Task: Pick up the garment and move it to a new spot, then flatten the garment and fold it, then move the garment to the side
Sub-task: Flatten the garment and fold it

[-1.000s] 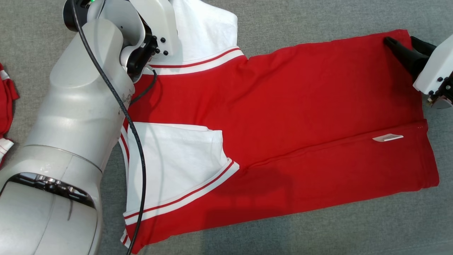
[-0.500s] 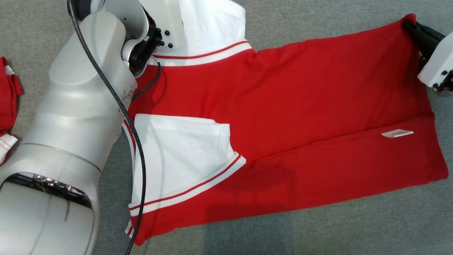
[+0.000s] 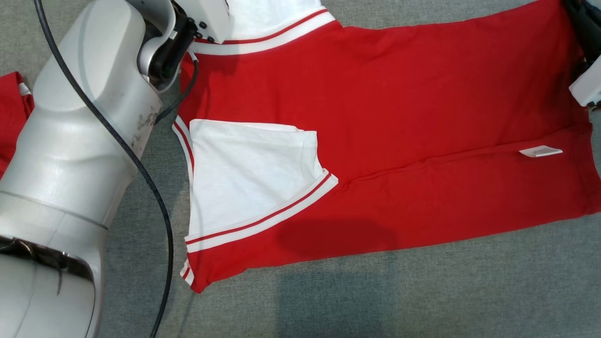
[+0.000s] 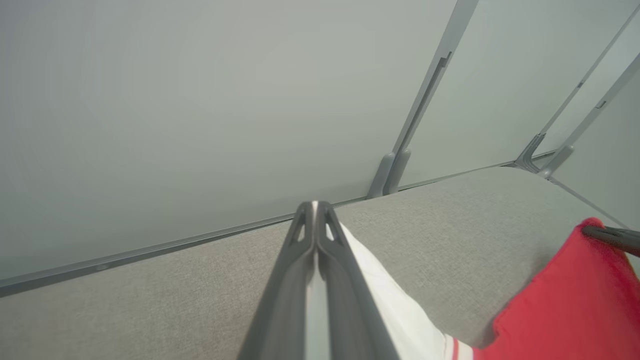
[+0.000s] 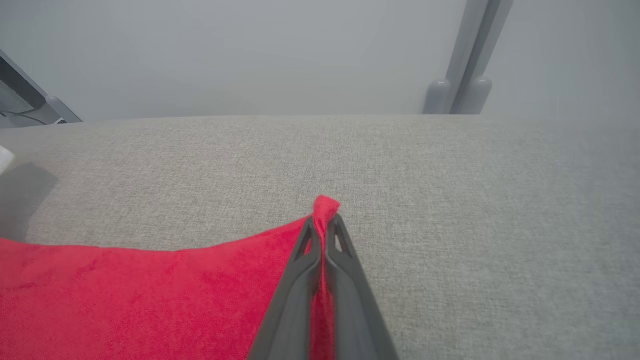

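Head view: red T-shirt's far edge is lifted off the grey bench (image 3: 422, 291), spanning from one pair of jaws to the other. Right jaws are cut off at the frame edge and left jaws are out of frame past the top edge, so we can't read either grip here.
Left wrist view: jaws closed with a pale strip between them. White sleeve (image 4: 385, 285) runs just right of them, likely pinched but not certain.
Right wrist view: jaws closed on the red hem corner (image 5: 326, 205), only a nub past the tips.
Risks, as we judge them: that shallow bite slips on lift, or uneven pull skews the fold.
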Controlling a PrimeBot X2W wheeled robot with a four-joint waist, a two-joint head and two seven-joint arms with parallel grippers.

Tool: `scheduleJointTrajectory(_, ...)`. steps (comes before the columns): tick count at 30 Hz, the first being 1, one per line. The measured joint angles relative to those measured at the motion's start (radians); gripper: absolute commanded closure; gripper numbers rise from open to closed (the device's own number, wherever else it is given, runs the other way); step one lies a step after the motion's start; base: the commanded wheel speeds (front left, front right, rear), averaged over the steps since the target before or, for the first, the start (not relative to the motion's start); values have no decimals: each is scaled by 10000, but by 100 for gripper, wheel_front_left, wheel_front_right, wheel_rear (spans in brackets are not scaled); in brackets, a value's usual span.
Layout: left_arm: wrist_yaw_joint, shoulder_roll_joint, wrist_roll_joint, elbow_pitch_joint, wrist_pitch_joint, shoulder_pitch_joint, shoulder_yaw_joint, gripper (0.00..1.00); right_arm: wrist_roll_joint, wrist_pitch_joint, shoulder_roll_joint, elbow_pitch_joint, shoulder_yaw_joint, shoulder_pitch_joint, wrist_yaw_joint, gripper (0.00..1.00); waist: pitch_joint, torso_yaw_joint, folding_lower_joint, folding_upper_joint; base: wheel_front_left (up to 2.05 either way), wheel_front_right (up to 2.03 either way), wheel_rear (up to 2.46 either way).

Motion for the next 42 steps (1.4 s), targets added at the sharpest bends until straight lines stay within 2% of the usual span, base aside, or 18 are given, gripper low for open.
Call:
scheduleJointTrajectory(10,38,1030,-548,-2746,-48,1902,-339,100,1062,-1352,-1016,-1191,775,783,-2,100,-536,224,0,0,0,0,0)
scheduleJointTrajectory(14,506,1607,-660,-4303,163,3030,-330,100,1505,-1611,-1430,-1615,995,1312,-2,100,-809,322,0,0,0,0,0)
scheduleJointTrajectory(27,2591,3185,-1191,-9252,997,6509,-188,100,2481,-2038,-2301,-2429,1143,2790,-2,100,-1567,658,0,0,0,0,0)
scheduleJointTrajectory(32,3158,3490,-1292,-10335,1076,7585,-201,100,2886,-2044,-2606,-2548,1005,3333,-2,100,-1826,804,0,0,0,0,0)
scheduleJointTrajectory(38,3639,3783,-1473,-11037,1057,8568,-104,100,3047,-2130,-2842,-2491,665,3883,-2,100,-2085,960,0,0,0,0,0)
scheduleJointTrajectory(42,3776,3822,-1687,-11348,1032,9066,-104,100,3143,-2130,-2849,-2238,589,4246,-2,100,-2205,1074,0,0,0,0,0)
